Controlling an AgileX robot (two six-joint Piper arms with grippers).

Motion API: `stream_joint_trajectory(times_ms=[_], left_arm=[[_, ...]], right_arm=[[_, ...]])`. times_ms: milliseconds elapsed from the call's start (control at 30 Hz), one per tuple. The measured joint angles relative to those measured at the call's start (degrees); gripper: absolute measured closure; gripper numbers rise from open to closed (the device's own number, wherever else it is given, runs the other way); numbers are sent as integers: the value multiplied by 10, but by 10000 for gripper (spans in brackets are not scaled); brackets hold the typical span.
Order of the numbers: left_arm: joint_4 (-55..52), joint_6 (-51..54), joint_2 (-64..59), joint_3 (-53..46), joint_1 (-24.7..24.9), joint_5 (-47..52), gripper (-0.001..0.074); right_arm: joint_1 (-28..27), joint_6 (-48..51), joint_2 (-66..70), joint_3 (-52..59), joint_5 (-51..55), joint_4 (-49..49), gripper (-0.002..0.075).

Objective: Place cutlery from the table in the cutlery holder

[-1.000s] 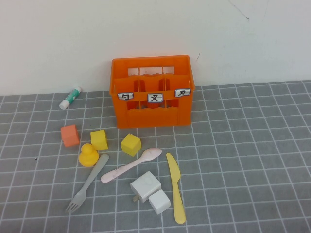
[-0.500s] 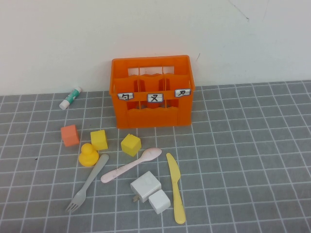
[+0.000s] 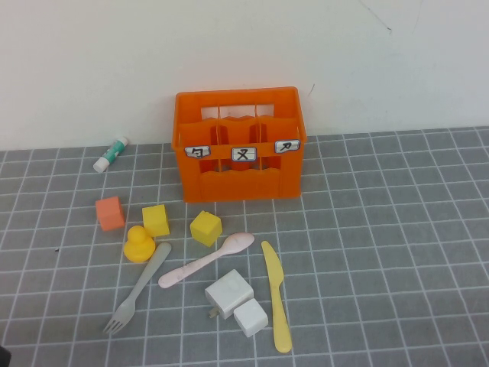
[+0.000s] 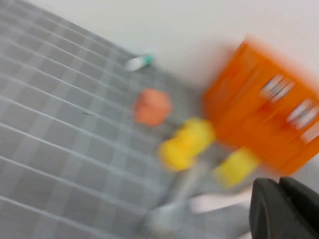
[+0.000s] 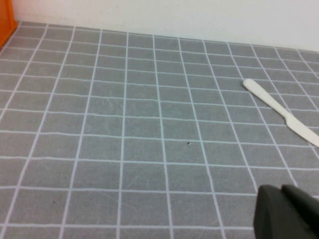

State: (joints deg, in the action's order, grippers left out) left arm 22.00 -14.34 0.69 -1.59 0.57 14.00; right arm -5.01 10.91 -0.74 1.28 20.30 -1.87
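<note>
Three cutlery pieces, fork [image 3: 137, 289], spoon [image 3: 206, 260], knife [image 3: 276, 294], lie on table [image 3: 397, 229] before empty cutlery holder [image 3: 239, 145]; only the tip of the left arm in high view, at the bottom left corner. Left wrist: left gripper [image 4: 284, 209] closed, empty, near the fork. Right wrist: right gripper [image 5: 286, 211] closed, empty. Nothing picked; next, open over a piece.

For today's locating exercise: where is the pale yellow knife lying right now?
In the high view the knife lies flat on the table, right of centre, in front of the orange cutlery holder, just right of the two white charger blocks, tip pointing toward the holder.
</note>
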Motion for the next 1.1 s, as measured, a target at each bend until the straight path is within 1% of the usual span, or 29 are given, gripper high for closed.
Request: stream_joint_trajectory(times_ms=[67,133,367,433,500,533,567,633,733,900,967,1000,1100], left_arm=[[82,-24,0,0,0,-21,736],[129,-30,0,0,0,-35,736],[176,-26,0,-1,0,-52,736],[214,-25,0,-1,0,-71,736],[219,-9,0,0,0,-74,736],[216,17,0,11,0,-62,736],[209,51,0,29,0,-47,736],[168,133,-9,96,0,21,736],[96,178,-57,177,0,114,736],[-85,195,-198,294,0,314,736],[-142,195,-257,329,0,378,736],[-166,195,-290,346,0,402,736],[-201,197,-381,389,0,424,736]], right_arm=[[0,0,0,0,0,0,729],[0,0,0,0,0,0,729],[0,0,0,0,0,0,729],[0,0,0,0,0,0,729],[0,0,0,0,0,0,729],[0,0,0,0,0,0,729],[0,0,0,0,0,0,729],[0,0,0,0,0,0,729],[0,0,0,0,0,0,729],[0,0,0,0,0,0,729],[0,0,0,0,0,0,729],[0,0,0,0,0,0,729],[0,0,0,0,0,0,729]])
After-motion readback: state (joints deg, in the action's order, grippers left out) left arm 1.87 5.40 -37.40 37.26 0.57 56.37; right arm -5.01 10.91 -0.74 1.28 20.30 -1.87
